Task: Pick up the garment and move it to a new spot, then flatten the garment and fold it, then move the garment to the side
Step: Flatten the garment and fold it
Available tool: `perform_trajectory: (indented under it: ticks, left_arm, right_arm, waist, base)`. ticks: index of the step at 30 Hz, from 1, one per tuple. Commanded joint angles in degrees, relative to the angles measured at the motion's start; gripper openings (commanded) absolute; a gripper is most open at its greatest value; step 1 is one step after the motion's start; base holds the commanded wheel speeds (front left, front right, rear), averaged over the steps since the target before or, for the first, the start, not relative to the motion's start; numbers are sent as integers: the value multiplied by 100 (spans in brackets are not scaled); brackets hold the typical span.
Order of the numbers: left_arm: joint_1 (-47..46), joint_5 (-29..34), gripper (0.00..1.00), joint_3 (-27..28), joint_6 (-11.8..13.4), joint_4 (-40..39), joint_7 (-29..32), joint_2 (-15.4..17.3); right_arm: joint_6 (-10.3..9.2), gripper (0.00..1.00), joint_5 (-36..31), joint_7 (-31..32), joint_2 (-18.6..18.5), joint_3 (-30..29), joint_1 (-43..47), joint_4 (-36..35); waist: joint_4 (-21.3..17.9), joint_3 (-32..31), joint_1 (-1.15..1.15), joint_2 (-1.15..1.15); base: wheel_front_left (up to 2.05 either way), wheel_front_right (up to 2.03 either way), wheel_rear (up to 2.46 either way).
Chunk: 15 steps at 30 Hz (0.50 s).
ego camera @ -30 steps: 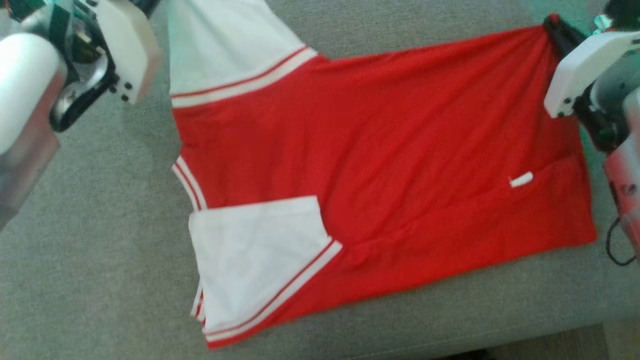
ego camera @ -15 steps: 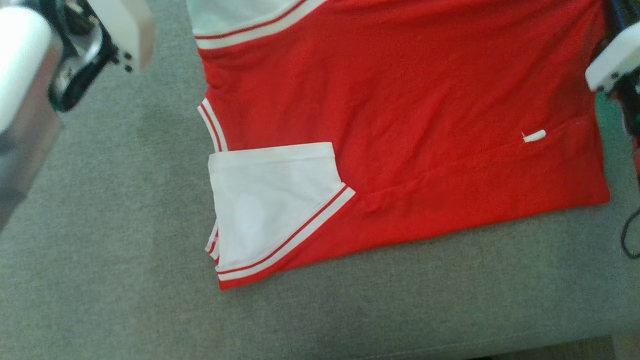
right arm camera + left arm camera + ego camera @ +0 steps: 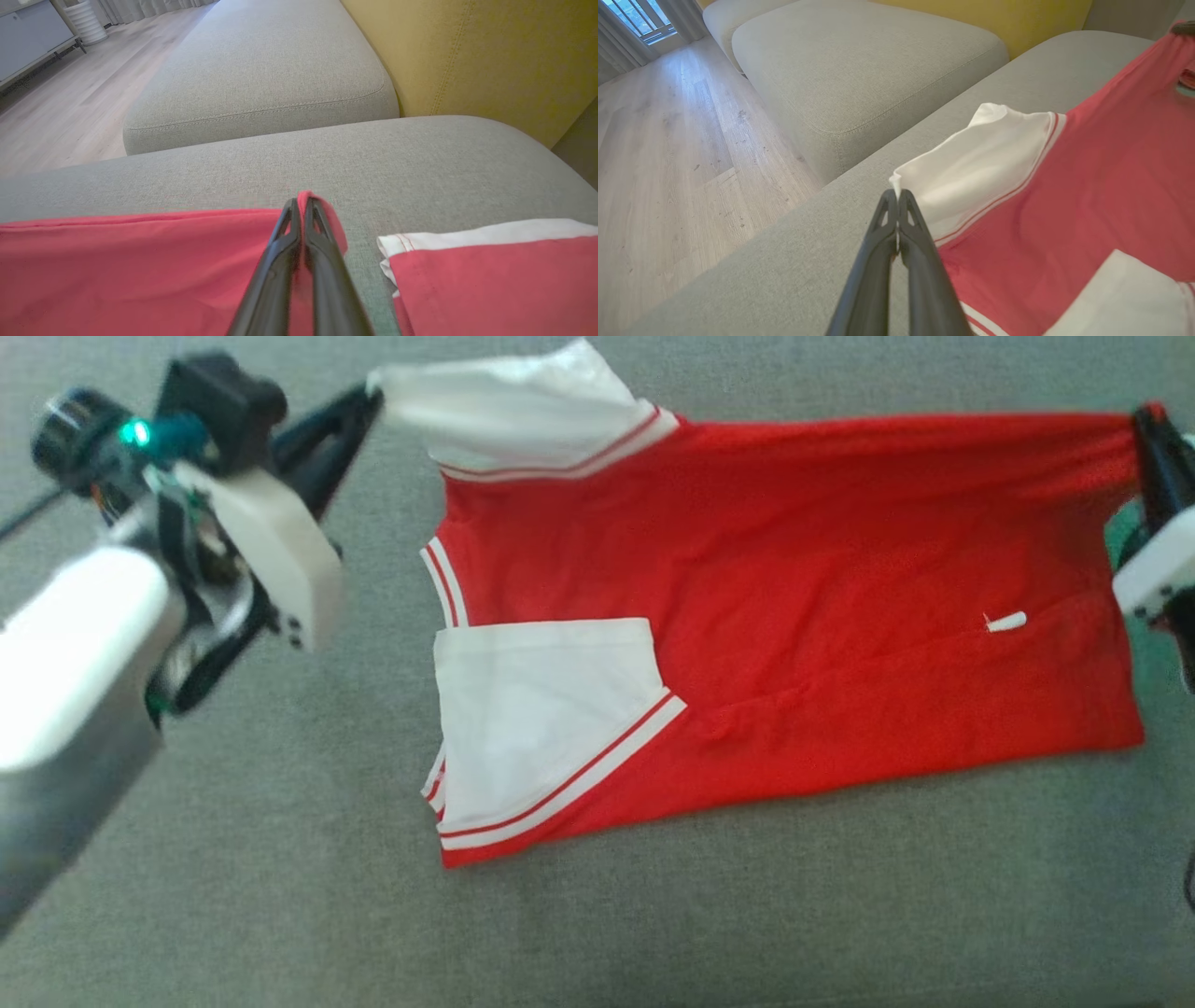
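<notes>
Grey sofa cushion [image 3: 233,859] bears a limp, light-looking garment [image 3: 794,569]; left pincer [image 3: 897,198] is closed on its white sleeve tip, right pincer [image 3: 299,205] seemingly on a red hem corner: good holds.

Head overhead; wrist views low, sharing garment [image 3: 794,597].

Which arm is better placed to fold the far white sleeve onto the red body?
Probably left. The left end effector is shut on the far white sleeve at its tip; the right end effector pinches the garment at the opposite corner.
</notes>
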Motion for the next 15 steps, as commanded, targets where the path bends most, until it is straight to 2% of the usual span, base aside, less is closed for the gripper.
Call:
perform_trajectory:
  ticks: [1,8,15]
  left_arm:
    - [-48,-41,0,225,90,-298,25,329]
    - [666,-151,0,115,473,-1217,50,609]
    - [1422,-331,0,31,887,-1910,-18,848]
  right_arm:
    - [-5,0,27,7,-160,-44,240,-233]
    - [-5,0,-19,74,-264,-405,1074,-720]
    - [-5,0,-73,235,-189,-809,1755,-1189]
  waist:
    - [67,-92,0,0]
    - [202,-277,0,0]
    - [222,-325,0,0]
  base:
    - [0,0,0]
    - [0,0,0]
    - [0,0,0]
